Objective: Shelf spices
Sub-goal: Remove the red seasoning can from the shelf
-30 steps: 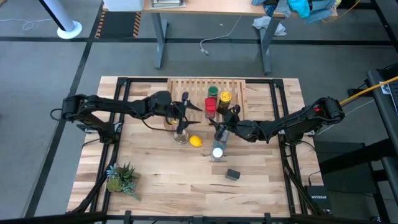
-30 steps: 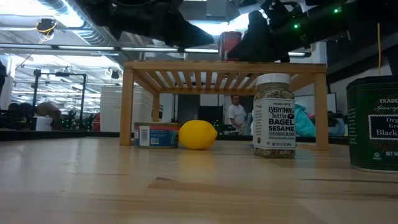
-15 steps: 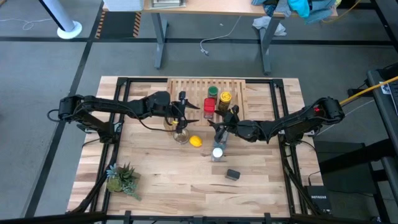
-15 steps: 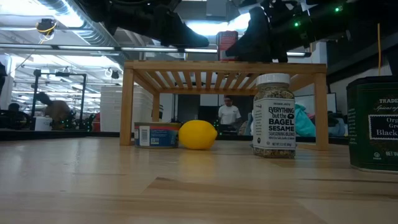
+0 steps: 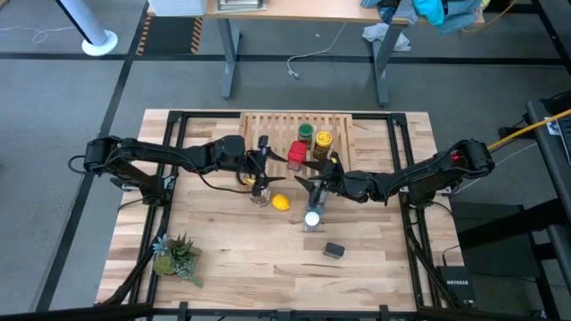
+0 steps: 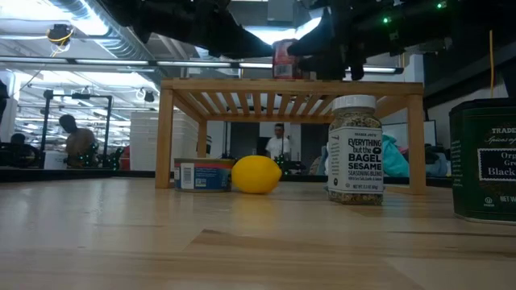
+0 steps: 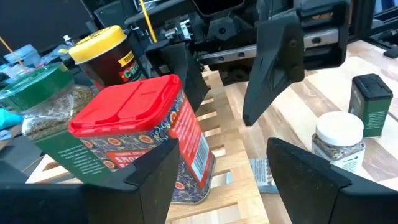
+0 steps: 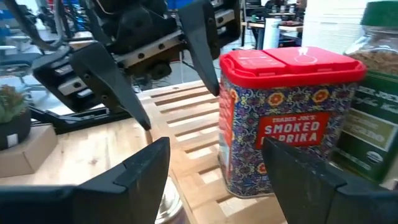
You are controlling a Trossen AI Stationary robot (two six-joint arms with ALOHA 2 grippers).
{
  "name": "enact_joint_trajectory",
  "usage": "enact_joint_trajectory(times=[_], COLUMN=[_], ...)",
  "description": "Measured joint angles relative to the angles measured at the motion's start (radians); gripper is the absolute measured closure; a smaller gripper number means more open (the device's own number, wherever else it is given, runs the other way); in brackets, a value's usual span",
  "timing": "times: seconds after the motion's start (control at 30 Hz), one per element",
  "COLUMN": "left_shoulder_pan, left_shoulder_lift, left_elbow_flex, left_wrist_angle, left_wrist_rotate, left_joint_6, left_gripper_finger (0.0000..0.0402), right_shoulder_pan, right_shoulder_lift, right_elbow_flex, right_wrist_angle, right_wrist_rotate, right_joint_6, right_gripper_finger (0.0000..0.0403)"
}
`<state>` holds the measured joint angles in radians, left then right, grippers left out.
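Note:
The red tin (image 5: 297, 153) stands upright on the shelf (image 5: 268, 125), near its front edge. The green-lidded jar (image 5: 306, 132) and the yellow-lidded jar (image 5: 323, 139) stand behind it. The white-lidded jar (image 5: 311, 218) and the dark grey tin (image 5: 334, 251) stand on the tabletop. My left gripper (image 7: 224, 180) is open just left of the red tin. My right gripper (image 8: 217, 180) is open just right of it. The tin lies outside both gaps, straight ahead of one finger of each gripper. My left gripper has one fingertip (image 7: 155, 180) level against the upper part of the red tin's side (image 7: 186, 180) that faces the table's left; I cannot tell whether it touches. My right gripper has one fingertip (image 8: 305, 180) level before the tin's opposite side (image 8: 249, 168); I cannot tell whether it touches.
A lemon (image 5: 280, 202) and a silver round tin (image 5: 259, 194) lie on the tabletop in front of the shelf. A small plant (image 5: 174, 254) stands at the near left. There is free shelf top left of the red tin.
My right gripper has swung its fingers toward the red tin while its arm stayed in place. The tin, still upright on the shelf, has slid a little toward the table's left.

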<state>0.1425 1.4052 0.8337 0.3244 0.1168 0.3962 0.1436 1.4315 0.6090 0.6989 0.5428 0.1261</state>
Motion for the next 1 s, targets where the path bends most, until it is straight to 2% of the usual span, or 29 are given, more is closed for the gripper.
enact_joint_trajectory(times=[0.23,0.47,0.57,0.77,1.0], left_shoulder_pan=[-0.006,-0.068,-0.093,-0.113,-0.113], left_shoulder_lift=[0.0,0.0,0.0,0.026,0.099], left_elbow_flex=[0.0,0.0,0.0,0.0,0.0], left_wrist_angle=[0.001,0.007,0.038,0.14,0.192], left_wrist_rotate=[-0.001,-0.001,-0.007,-0.01,-0.032], left_joint_6=[-0.016,-0.015,-0.003,-0.002,-0.004], left_gripper_finger=[0.0164,0.0164,0.0164,0.0164,0.0164], right_shoulder_pan=[0.0,0.001,0.001,0.001,0.001], right_shoulder_lift=[0.0,0.0,-0.001,-0.003,-0.003], right_elbow_flex=[0.0,0.0,0.0,0.0,0.0], right_wrist_angle=[0.012,0.051,0.081,0.133,0.139], right_wrist_rotate=[-0.013,-0.013,-0.015,-0.104,-0.11], right_joint_6=[0.0,-0.002,-0.01,-0.03,-0.03], right_gripper_finger=[0.0143,0.0143,0.0143,0.0143,0.0143])
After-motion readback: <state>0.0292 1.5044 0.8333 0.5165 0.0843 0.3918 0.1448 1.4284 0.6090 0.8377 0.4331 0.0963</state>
